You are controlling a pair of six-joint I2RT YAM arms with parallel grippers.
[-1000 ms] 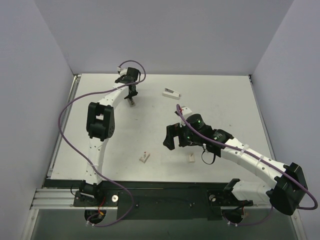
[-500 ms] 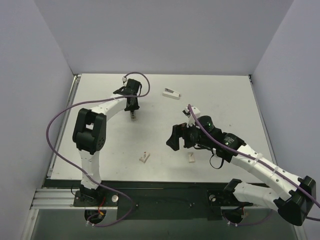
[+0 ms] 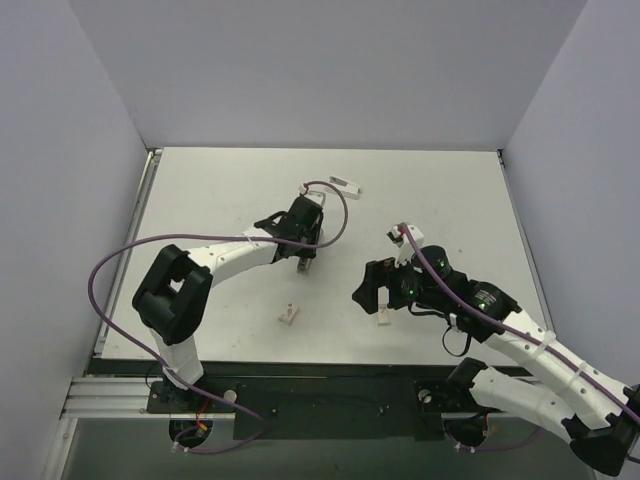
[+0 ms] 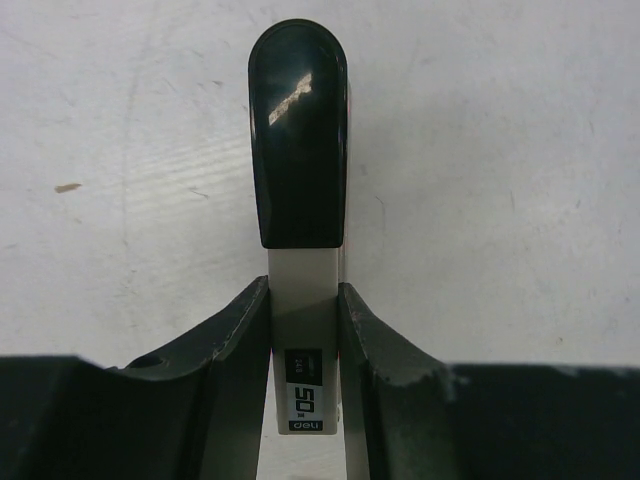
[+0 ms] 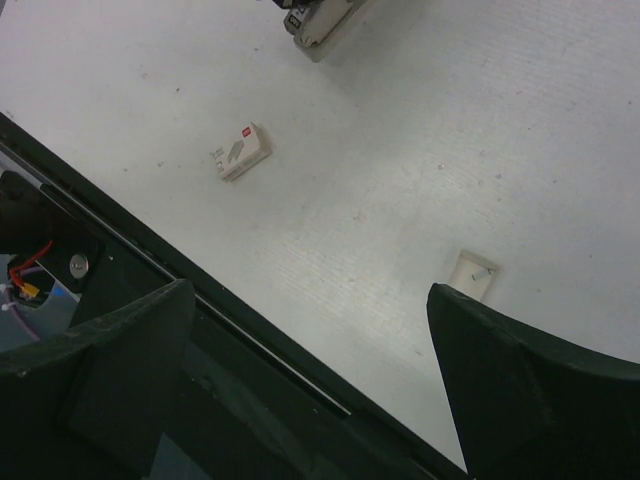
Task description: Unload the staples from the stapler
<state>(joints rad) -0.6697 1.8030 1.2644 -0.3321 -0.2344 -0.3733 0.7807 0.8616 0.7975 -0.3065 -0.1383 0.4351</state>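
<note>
My left gripper, pinching the stapler, has carried it from farther back to the table middle. My right gripper waits spread nearby, so unloading looks ready to begin.

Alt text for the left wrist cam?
The left gripper clamps a stapler by its pale body, with the stapler's glossy black end pointing away from the camera. A white table fills the background.
</note>
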